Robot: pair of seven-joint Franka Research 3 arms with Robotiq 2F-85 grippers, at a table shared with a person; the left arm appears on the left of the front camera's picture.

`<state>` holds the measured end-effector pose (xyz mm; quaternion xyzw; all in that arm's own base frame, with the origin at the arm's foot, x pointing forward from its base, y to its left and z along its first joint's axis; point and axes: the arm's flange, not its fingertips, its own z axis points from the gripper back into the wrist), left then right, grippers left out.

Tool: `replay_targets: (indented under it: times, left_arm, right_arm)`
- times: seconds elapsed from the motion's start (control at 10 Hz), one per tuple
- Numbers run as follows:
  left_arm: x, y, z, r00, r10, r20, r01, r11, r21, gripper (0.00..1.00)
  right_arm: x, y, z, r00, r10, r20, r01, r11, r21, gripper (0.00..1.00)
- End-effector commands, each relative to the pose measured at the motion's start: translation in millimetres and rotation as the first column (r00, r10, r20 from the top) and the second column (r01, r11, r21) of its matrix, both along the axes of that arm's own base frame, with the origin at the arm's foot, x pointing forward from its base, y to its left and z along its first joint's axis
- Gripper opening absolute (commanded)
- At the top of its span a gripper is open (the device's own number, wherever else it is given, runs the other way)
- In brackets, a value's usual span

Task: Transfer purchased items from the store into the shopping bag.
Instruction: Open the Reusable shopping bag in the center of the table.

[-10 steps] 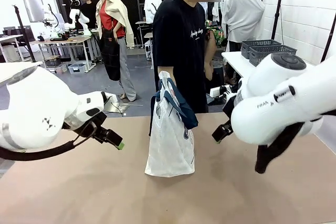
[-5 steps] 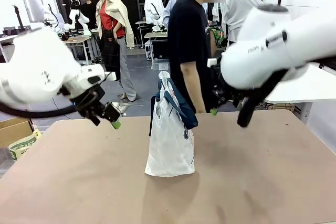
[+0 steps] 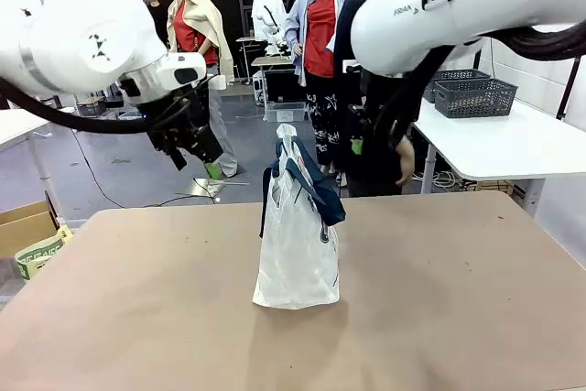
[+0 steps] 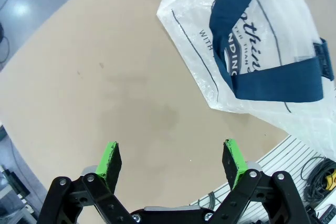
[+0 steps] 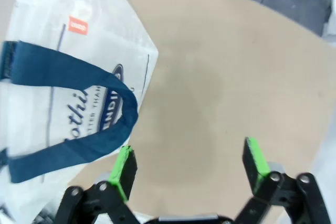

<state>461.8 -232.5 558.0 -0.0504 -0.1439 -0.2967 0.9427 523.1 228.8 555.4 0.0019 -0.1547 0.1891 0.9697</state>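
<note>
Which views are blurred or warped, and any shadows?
Front view: sharp, shopping bag throws a soft shadow toward the camera on the table. Left wrist view: crisp print, table edge bowed by the wide lens. Right wrist view: softest, bag print smeared.

Beyond the brown bench (image 3: 458, 318) lie a grey floor (image 3: 110, 167) and a white table (image 3: 513, 148) carrying dark mesh baskets (image 3: 472, 96).

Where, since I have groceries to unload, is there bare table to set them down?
The table is bare left of the shopping bag, right of it, and in front of it toward the robot's side. It is crowded only higher up, either side of the bag's handles, where the left gripper and right gripper hang open.
</note>
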Motion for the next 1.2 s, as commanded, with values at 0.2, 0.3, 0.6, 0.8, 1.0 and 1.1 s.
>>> replay_targets:
  times: [0.2, 0.3, 0.6, 0.8, 1.0, 1.1]
  left_arm:
    - [0.0, 0.0, 0.0, 1.000, 0.000, 0.000, 0.000, 1.000, 0.000, 1.00]
    - [0.0, 0.0, 0.0, 1.000, 0.000, 0.000, 0.000, 1.000, 0.000, 1.00]
    - [-8.3, -25.7, 8.2, 0.992, 0.034, -0.119, -0.043, 0.997, -0.071, 1.00]
    - [-26.2, -46.5, 20.4, 0.980, 0.119, -0.160, -0.135, 0.986, -0.093, 1.00]
    - [-38.0, -54.4, 26.5, 0.988, 0.059, -0.141, -0.085, 0.978, -0.188, 1.00]
    - [-41.7, -60.8, 26.6, 0.989, 0.048, -0.143, -0.075, 0.979, -0.189, 1.00]
  right_arm:
    - [0.0, 0.0, 0.0, 1.000, 0.000, 0.000, 0.000, 1.000, 0.000, 1.00]
    - [0.0, 0.0, 0.0, 1.000, 0.000, 0.000, 0.000, 1.000, 0.000, 1.00]
    - [3.6, 14.7, 6.1, 1.000, -0.027, 0.015, 0.026, 0.999, 0.026, 1.00]
    - [13.5, 30.3, 10.0, 0.998, -0.059, -0.032, 0.062, 0.994, 0.089, 1.00]
    - [19.8, 52.9, 22.2, 0.997, -0.060, -0.047, 0.065, 0.992, 0.111, 1.00]
    - [19.4, 66.4, 24.0, 0.994, -0.074, -0.076, 0.083, 0.988, 0.129, 1.00]
